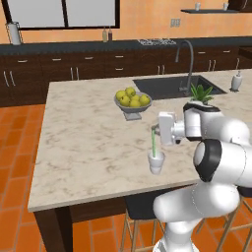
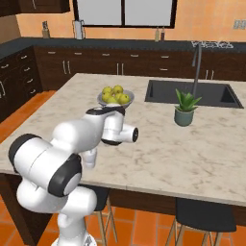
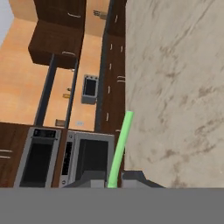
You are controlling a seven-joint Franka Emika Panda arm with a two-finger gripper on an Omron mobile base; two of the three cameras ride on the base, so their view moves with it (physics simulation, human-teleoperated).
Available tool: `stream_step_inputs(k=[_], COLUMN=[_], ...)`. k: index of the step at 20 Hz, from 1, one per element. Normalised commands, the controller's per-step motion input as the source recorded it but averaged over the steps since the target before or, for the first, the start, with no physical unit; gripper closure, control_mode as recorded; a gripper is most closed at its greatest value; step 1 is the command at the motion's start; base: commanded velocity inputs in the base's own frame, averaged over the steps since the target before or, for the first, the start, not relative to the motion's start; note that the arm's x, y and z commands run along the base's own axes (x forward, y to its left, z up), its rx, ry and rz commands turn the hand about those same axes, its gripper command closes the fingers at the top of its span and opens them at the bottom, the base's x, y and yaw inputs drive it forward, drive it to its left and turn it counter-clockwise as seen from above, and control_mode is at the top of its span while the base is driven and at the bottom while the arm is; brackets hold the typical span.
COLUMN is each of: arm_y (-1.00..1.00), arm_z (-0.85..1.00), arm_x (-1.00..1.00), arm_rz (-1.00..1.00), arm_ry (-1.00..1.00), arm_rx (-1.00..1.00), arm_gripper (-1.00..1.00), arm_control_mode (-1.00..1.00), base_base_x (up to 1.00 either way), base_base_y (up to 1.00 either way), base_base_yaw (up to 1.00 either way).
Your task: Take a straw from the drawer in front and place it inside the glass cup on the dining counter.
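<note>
my gripper (image 1: 155, 131) hangs just above the glass cup (image 1: 156, 162), clamped on the top end of the straw (image 1: 153, 143). the green straw runs down nearly upright from my fingers, and its lower end sits inside the cup. the cup stands upright on the dining counter (image 1: 83, 147), near the front edge of the beige marble top. behind it sits a fruit bowl (image 1: 132, 102) of yellow-green fruit, well apart from the cup. further back a dark sink (image 1: 167, 86) with a curved faucet (image 1: 187, 64) is set into the counter, and a small potted plant (image 1: 202, 94) stands just beside it.
</note>
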Motion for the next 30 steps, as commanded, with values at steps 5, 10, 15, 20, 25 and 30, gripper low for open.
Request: stream_step_inputs(k=[5, 10, 15, 20, 25, 30], arm_y=[0.00, 0.00, -0.02, 0.00, 0.03, 0.00], arm_z=[-0.26, -0.12, 0.00, -0.10, -0.11, -0.07], arm_x=[0.12, -0.49, -0.97, -0.28, 0.16, 0.48], arm_rz=[0.00, 0.00, 0.00, 0.00, 0.00, 0.00], arm_ry=[-0.10, -0.05, -0.05, 0.00, 0.00, -0.03], arm_rx=[0.00, 0.00, 0.00, 0.00, 0.00, 0.00], arm_gripper=[1.00, 1.00, 1.00, 1.00, 1.00, 1.00], arm_control_mode=[-1.00, -1.00, -1.00, -1.00, -1.00, -1.00], base_base_x=[0.00, 0.00, 0.00, 0.00, 0.00, 0.00], base_base_y=[0.00, 0.00, 0.00, 0.00, 0.00, 0.00], base_base_yaw=[0.00, 0.00, 0.00, 0.00, 0.00, 0.00])
